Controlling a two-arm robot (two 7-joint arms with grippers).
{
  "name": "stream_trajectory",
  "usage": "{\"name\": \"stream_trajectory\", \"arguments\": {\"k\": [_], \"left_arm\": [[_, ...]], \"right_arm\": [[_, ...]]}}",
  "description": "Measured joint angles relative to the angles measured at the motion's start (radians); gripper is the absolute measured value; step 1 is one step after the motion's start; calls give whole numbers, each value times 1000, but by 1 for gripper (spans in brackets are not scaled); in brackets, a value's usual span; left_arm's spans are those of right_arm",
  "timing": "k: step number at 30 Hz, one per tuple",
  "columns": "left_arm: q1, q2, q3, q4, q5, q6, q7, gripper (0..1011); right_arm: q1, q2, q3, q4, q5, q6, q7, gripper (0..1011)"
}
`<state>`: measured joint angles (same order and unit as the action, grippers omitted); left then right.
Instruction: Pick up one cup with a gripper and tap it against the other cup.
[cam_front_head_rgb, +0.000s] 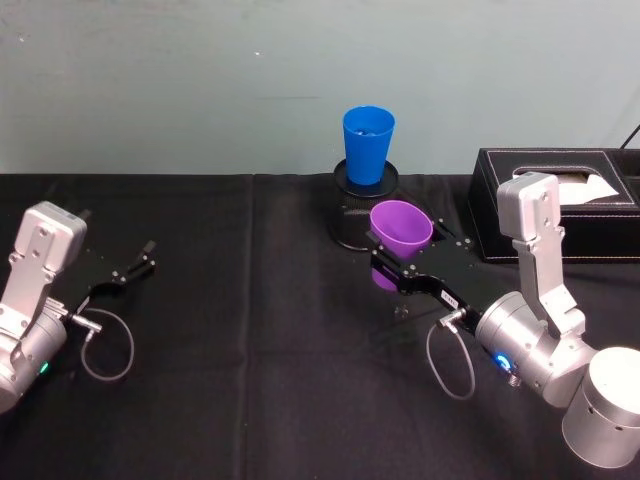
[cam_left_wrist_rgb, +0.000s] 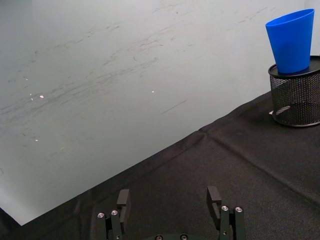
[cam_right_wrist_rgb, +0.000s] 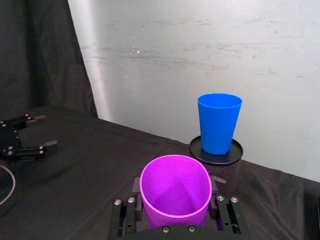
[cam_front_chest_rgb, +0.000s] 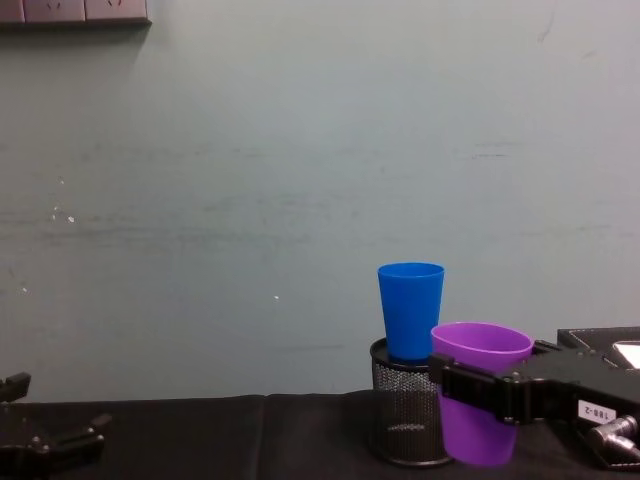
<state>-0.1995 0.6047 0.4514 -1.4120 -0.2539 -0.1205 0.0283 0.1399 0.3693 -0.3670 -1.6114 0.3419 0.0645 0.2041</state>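
Note:
My right gripper (cam_front_head_rgb: 386, 266) is shut on the purple cup (cam_front_head_rgb: 401, 232), which it holds upright with its mouth up, just in front of the black mesh pen holder (cam_front_head_rgb: 352, 212). The blue cup (cam_front_head_rgb: 368, 143) stands upright on top of that holder. In the right wrist view the purple cup (cam_right_wrist_rgb: 175, 186) sits between the jaws of the right gripper (cam_right_wrist_rgb: 175, 201), and the blue cup (cam_right_wrist_rgb: 218, 123) is a short way beyond it, apart. In the chest view the purple cup's (cam_front_chest_rgb: 478, 405) rim is level with the blue cup's (cam_front_chest_rgb: 410, 308) lower part. My left gripper (cam_front_head_rgb: 135, 266) rests open at the far left.
A black tissue box (cam_front_head_rgb: 560, 200) stands at the back right, close behind my right arm. A black cloth covers the table (cam_front_head_rgb: 250, 330), and a pale wall runs right behind it. Loose cables hang from both wrists.

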Motion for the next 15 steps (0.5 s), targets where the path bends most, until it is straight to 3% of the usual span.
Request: {"name": "stream_trajectory", "arguments": {"k": [15], "left_arm": [[0,0,0,0,0,0,0,1000]], "right_arm": [[0,0,0,0,0,0,0,722]]}}
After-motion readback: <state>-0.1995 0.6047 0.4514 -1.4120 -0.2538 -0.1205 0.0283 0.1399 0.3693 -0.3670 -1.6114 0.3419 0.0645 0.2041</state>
